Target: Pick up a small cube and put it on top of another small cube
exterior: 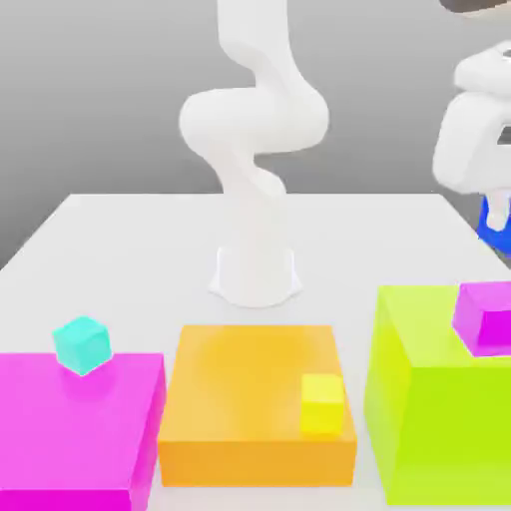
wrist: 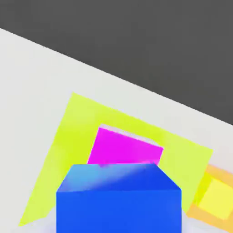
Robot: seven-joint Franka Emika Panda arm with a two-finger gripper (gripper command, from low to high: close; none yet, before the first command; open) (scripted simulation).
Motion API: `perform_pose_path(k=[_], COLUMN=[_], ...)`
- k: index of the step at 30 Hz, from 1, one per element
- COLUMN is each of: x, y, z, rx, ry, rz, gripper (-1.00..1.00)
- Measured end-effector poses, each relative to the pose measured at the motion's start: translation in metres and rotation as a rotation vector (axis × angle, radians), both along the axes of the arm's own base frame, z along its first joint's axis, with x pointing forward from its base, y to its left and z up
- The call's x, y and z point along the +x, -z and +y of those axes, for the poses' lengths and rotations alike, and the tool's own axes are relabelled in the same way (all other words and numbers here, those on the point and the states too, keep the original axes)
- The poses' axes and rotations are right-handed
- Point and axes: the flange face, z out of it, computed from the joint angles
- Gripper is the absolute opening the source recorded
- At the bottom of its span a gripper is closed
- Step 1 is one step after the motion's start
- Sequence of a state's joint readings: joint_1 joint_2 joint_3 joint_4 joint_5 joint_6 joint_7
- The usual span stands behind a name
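You are carrying the blue cube over the big green block, with the set-down yet to come.

From the exterior view, your gripper (exterior: 496, 205) hangs high at the table's (exterior: 120, 240) far corner on that view's right, above the green block (exterior: 429, 399); the blue cube (exterior: 492, 222) shows just under it, clear of everything below. The jaws look nearly closed on it. A magenta cube (exterior: 486, 314) sits on the green block's top, a yellow cube (exterior: 322, 403) at the near corner of the orange block (exterior: 250, 399), a cyan cube (exterior: 81, 344) on the magenta block (exterior: 70, 429). No bins or trays here, just blocks carrying cubes. From the hand view, the blue cube (wrist: 119, 198) is held close to the camera, with the magenta cube (wrist: 125, 149) directly beyond it on the green block (wrist: 68, 145). Next, I'd judge, you centre over that magenta cube, come down square, then let go.
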State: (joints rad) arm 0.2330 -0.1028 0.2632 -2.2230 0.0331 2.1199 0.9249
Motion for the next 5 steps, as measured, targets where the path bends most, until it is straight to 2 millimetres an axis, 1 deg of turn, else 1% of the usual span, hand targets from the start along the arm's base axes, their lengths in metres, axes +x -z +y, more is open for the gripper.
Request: perform_pose_path(k=[1, 5], x=[-0.0002, -0.0002], y=[0.0149, 0.0149], z=[-0.0004, -0.0004], rx=[0.002, 0.003], ry=[0.003, 0.003], rz=[0.0, 0.0], gripper=[1.0, 1.0])
